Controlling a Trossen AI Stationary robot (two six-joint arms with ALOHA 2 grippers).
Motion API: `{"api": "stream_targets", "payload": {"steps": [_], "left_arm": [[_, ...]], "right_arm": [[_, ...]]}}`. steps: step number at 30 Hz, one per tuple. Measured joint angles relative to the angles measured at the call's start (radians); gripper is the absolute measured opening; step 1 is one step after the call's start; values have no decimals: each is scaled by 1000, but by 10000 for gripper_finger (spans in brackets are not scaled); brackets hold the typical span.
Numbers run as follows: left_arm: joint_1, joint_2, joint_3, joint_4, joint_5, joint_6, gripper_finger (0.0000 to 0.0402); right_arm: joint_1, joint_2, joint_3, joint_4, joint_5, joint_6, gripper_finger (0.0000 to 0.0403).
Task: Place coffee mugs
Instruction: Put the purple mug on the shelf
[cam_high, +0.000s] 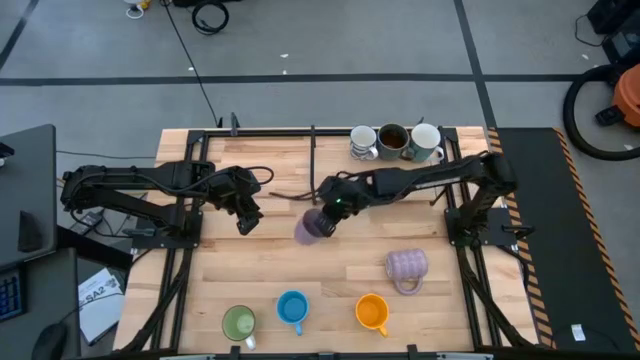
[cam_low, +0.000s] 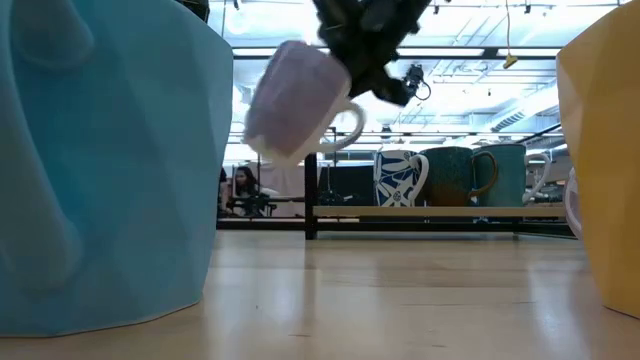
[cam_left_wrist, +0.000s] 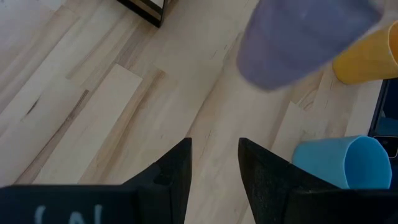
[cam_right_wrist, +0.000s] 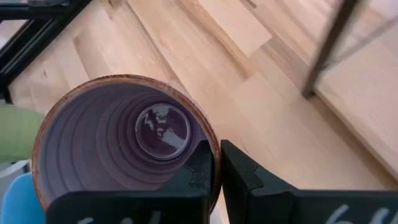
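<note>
The small lilac mug hangs in the air over the middle of the worktop, tipped on its side, with its white handle pointing away from the cup. The right gripper holds it by the rim: its jaws are pressed together, one inside the cup and one outside, pinching the thin wall. This is a small grip on a tilted mug, so I think it could slip or swing and fall if the arm moves fast. The left gripper waits just beside it, over the left part of the worktop, with its jaws a little apart and nothing in them. If the right arm swings that way, the mug could bump it. Farther out, three mugs stand in a row at the back edge: a white patterned mug, a dark grey-brown mug and a grey-green mug. If the lilac mug goes there too, it could knock one over. Near the front are the ribbed lavender mug, which lies on its side, the green mug, the blue mug and the orange mug.
</note>
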Motion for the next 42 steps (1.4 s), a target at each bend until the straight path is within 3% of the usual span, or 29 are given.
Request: {"api": "stream_targets", "payload": {"steps": [6,19,30,42], "left_arm": [[0,0,0,0,0,0,137],[0,0,0,0,0,0,137],[0,0,0,0,-34,1,137],[0,0,0,7,-51,1,137]], "right_arm": [[-36,-129,0,-121,11,78,22],[-219,-298,0,-197,189,178,23],[-405,-282,0,-196,191,169,23],[-434,-217,0,-183,201,152,23]]}}
